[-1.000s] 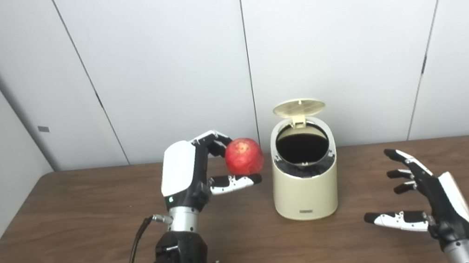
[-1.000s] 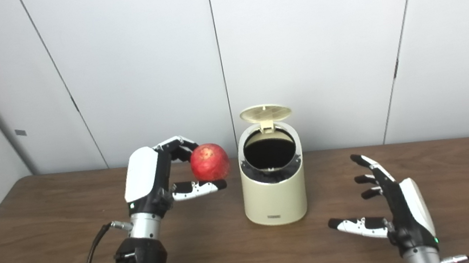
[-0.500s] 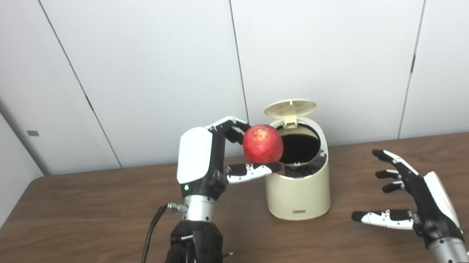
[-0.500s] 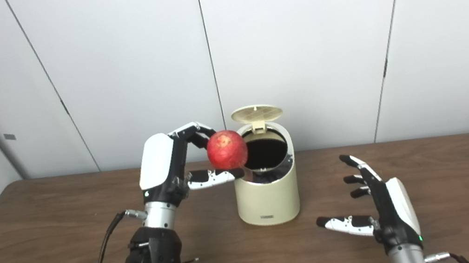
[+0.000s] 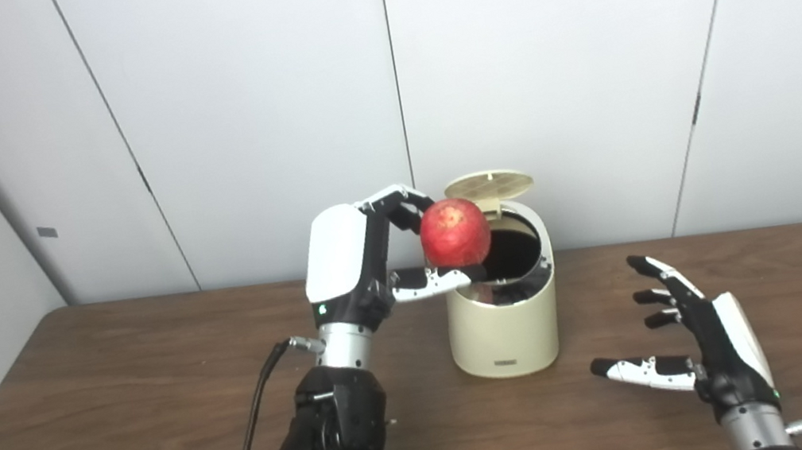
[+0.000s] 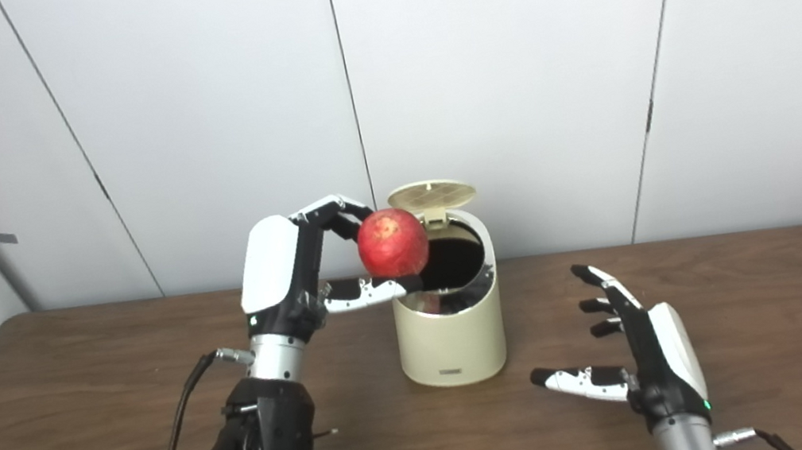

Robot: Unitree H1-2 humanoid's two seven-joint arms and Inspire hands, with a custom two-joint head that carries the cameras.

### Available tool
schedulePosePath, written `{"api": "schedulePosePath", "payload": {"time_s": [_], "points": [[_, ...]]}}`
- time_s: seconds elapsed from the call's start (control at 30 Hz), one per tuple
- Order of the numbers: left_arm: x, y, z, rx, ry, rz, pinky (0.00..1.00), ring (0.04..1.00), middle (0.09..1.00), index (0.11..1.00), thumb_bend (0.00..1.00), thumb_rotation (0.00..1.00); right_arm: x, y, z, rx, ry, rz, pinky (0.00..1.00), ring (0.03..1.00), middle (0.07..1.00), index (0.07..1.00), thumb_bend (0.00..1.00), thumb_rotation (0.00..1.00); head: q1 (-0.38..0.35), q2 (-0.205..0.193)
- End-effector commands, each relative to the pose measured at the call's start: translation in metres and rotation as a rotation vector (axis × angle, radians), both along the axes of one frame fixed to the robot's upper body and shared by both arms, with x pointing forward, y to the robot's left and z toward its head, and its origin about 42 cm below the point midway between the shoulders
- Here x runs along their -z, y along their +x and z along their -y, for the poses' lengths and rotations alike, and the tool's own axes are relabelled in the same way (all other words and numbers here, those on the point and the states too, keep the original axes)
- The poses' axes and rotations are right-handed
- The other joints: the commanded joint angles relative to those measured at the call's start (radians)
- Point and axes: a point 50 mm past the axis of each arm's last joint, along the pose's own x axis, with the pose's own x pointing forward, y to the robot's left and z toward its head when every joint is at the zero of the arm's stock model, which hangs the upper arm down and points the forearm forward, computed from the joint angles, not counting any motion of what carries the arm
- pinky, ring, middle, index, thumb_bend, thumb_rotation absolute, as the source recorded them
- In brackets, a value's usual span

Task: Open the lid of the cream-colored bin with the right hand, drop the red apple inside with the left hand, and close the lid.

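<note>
The cream-colored bin [image 5: 502, 330] stands mid-table with its lid [image 5: 488, 185] tipped up at the back and its dark mouth showing. My left hand [image 5: 359, 264] is shut on the red apple [image 5: 455, 232], holding it over the bin's left rim, a little above the opening. The thumb lies under the apple and the fingers curl over its top. My right hand [image 5: 697, 343] hovers low over the table to the right of the bin, open with fingers spread, touching nothing.
The brown wooden table [image 5: 120, 430] runs to the grey panel wall [image 5: 543, 57] just behind the bin. A black cable [image 5: 253, 409] hangs from my left wrist over the table.
My left hand has carried the apple up and rightward, from beside the bin to over its left rim. The right hand has stayed open. The camera has shifted slightly.
</note>
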Motion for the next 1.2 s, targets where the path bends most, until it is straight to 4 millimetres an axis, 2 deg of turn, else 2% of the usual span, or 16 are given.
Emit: {"api": "schedulePosePath", "payload": {"time_s": [0.0,0.2,0.37,0.5,0.6,0.77,0.97,1.17], "points": [[-0.026,0.007,0.01,0.04,-0.009,0.087,0.65,0.538,0.474,0.498,0.52,0.0,-0.025,0.007,-0.007,-0.014,0.005,0.093,0.61,0.748,0.866,0.832,0.71,0.17,-0.001,0.0],[-0.022,0.013,0.015,0.045,-0.014,0.075,0.56,0.535,0.473,0.498,0.52,0.0,-0.026,0.006,-0.011,-0.018,0.012,0.104,0.6,0.739,0.863,0.826,0.71,0.16,-0.01,0.0],[-0.016,0.018,0.019,0.051,-0.022,0.058,0.56,0.532,0.472,0.499,0.52,0.0,-0.026,0.006,-0.012,-0.024,0.013,0.11,0.61,0.748,0.869,0.827,0.71,0.17,-0.016,0.001],[-0.011,0.022,0.021,0.053,-0.025,0.043,0.6,0.54,0.476,0.494,0.52,0.0,-0.026,0.006,-0.013,-0.024,0.018,0.111,0.61,0.745,0.868,0.826,0.7,0.18,-0.022,0.003],[-0.002,0.025,0.024,0.05,-0.028,0.02,0.57,0.529,0.475,0.494,0.52,0.0,-0.026,0.006,-0.014,-0.023,0.018,0.11,0.62,0.753,0.87,0.829,0.71,0.19,-0.024,0.005],[0.012,0.029,0.027,0.045,-0.034,0.001,0.63,0.564,0.469,0.504,0.52,0.0,-0.027,0.004,-0.016,-0.025,0.027,0.112,0.62,0.75,0.867,0.825,0.71,0.18,-0.026,0.009],[0.019,0.033,0.029,0.042,-0.044,-0.023,0.7,0.591,0.467,0.51,0.52,0.0,-0.026,0.003,-0.016,-0.026,0.028,0.113,0.63,0.749,0.864,0.821,0.7,0.14,-0.028,0.013],[0.022,0.033,0.028,0.048,-0.009,-0.028,0.69,0.622,0.488,0.51,0.52,0.0,-0.027,0.003,-0.017,-0.026,0.02,0.109,0.61,0.744,0.865,0.822,0.7,0.14,-0.027,0.017]]}}
